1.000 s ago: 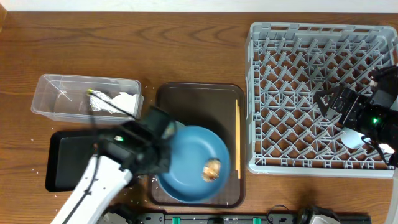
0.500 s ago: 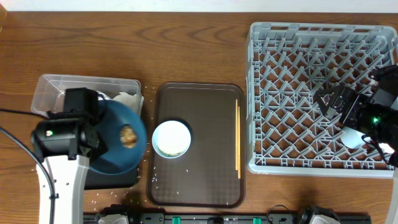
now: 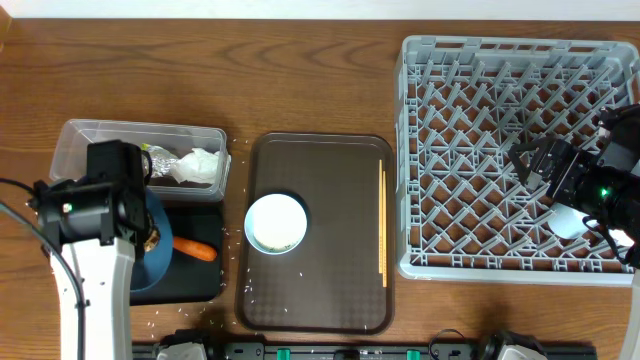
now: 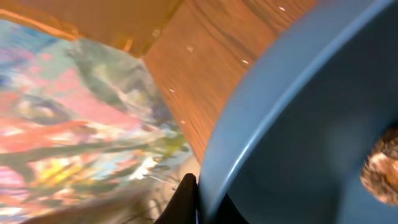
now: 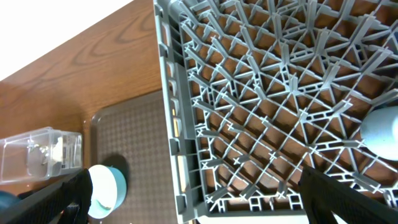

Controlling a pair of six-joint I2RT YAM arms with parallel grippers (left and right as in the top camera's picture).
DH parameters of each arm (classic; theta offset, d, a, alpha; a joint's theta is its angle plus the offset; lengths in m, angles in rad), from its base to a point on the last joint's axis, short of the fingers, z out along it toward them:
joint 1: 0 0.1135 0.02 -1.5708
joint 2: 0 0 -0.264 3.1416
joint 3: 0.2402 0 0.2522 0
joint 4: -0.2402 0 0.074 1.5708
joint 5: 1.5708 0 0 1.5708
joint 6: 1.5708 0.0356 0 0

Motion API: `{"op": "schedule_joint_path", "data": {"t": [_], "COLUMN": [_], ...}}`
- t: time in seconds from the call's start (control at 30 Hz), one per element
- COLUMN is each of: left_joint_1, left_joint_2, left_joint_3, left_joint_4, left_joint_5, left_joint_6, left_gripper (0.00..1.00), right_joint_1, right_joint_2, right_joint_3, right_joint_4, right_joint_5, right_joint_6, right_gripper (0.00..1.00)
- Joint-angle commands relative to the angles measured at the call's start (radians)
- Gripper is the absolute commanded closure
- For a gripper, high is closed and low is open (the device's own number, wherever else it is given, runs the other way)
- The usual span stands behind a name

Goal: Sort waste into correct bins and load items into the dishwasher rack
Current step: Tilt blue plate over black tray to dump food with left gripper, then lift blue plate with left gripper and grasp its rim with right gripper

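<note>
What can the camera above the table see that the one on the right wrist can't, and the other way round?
Only overhead plainly shows the blue plate tipped over the black tray, and the carrot lying there. Only the right wrist: no new object, just a close look through the dishwasher rack lattice floor. Both: that rack, the white bowl on the brown tray, the clear tub, and a pale cup inside the rack.

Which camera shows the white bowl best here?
Overhead: the white bowl shows whole, upright on the brown tray. The right wrist view catches it small, near its bottom edge at lower left. The left wrist view does not show it.
</note>
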Motion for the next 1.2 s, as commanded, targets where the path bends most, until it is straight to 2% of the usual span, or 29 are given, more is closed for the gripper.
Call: {"op": "schedule_joint_path", "data": {"t": [0.0,0.1,0.2,0.5,0.67,0.8,1.17], "left_joint_1": [0.011,0.013,-0.003,-0.034,-0.07,-0.078,-0.083], "left_joint_2": [0.058,0.128,0.173,0.178,0.168,0.165,0.167], "left_joint_3": [0.002,0.002,0.002,0.002,0.024,0.015,0.013], "left_joint_4": [-0.016,-0.072,-0.098,-0.1,-0.077,-0.087,-0.049], "left_joint_5": [-0.227,-0.311,-0.32,-0.356,-0.448,-0.411,-0.427], "left_joint_6": [0.003,0.017,0.017,0.032,0.061,0.066,0.111], "left_gripper": [0.94,0.94,0.94,0.94,0.94,0.94,0.94], "right_joint_1": [0.009,0.009,0.009,0.009,0.009,0.009,0.009], "right_joint_2": [0.001,0.001,0.001,0.001,0.001,0.001,0.001], "right_joint_3": [-0.002,-0.002,-0.002,-0.002,-0.002,-0.002,-0.002], "right_joint_4": [0.002,0.002,0.001,0.002,0.003,0.0,0.002], "right_joint_5": [0.01,0.01,0.01,0.017,0.026,0.028,0.027], "right_joint_6": [-0.015,-0.027,-0.039,-0.048,-0.049,-0.053,-0.052], "right_gripper": [0.01,0.01,0.01,0.01,0.01,0.01,0.01]}}
